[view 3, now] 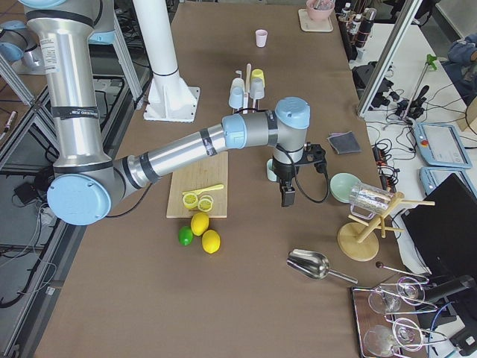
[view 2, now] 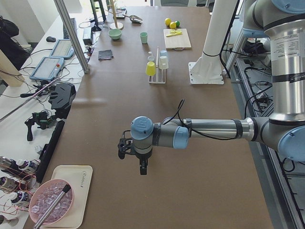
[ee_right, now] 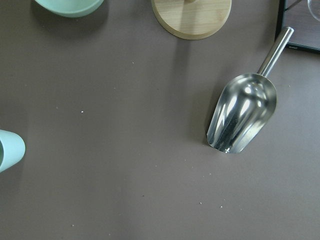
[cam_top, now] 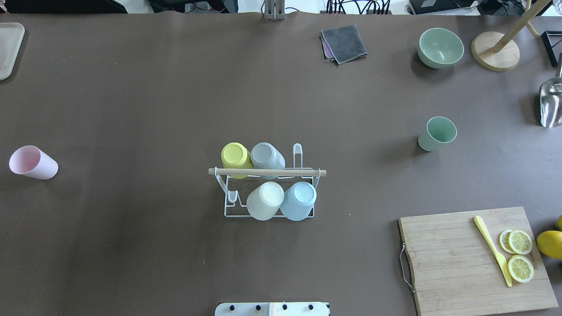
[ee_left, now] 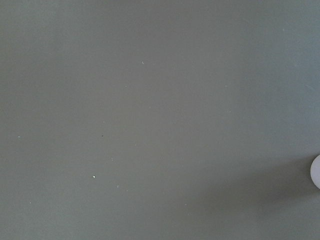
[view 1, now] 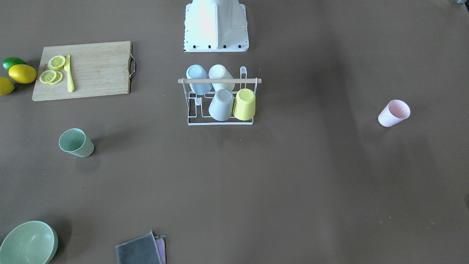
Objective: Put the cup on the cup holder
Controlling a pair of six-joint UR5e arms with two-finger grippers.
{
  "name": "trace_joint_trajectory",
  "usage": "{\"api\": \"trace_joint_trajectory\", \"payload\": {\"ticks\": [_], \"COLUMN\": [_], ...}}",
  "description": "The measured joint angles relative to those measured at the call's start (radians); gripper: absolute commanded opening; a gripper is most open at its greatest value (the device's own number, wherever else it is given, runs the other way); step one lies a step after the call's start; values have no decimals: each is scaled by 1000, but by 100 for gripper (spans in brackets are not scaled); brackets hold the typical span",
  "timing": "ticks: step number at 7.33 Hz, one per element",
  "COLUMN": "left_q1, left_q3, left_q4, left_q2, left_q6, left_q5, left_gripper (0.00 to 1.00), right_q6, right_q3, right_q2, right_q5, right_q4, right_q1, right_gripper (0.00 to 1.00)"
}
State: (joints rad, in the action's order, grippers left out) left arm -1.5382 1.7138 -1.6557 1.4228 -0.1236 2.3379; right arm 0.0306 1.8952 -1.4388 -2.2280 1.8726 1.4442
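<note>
Tray [view 2: 82,194] script illegible, cup holder [view 2: 157,81] beyond

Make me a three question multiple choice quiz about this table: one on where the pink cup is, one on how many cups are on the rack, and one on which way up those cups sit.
1. Where is the pink cup?
A) on the table, apart from the rack, on the robot's left side
B) on a peg of the rack
C) lying under the rack

2. How many cups sit on the rack?
A) two
B) six
C) four

3. Which way up are those cups?
A) open end up
B) open end down
C) lying flat on the table

Answers:
1 A, since the overhead view shows it alone near the table's left edge.
2 C, counting the yellow cup, grey cup, white cup and blue cup.
3 B, because their closed bottoms face the overhead camera.
</note>
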Motion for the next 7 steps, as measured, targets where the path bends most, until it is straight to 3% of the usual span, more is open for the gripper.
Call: {"api": "trace_joint_trajectory", "payload": {"ticks": [5,7], "left_q1": [113,140], "left_q3": [-8,-24], "left_q4": [399,498], "left_q2": [321,402], "left_q6": [50,58], "left_q5": [-25,-35], "left_gripper": [98,98], "right_q6": [-56,-112], "right_q3": [-66,-221], "right_q2": [164,307], "right_q5": [78,81], "right_q4": [127,185], "right_q1": [-196,-265], "right_gripper": [100,100]}}
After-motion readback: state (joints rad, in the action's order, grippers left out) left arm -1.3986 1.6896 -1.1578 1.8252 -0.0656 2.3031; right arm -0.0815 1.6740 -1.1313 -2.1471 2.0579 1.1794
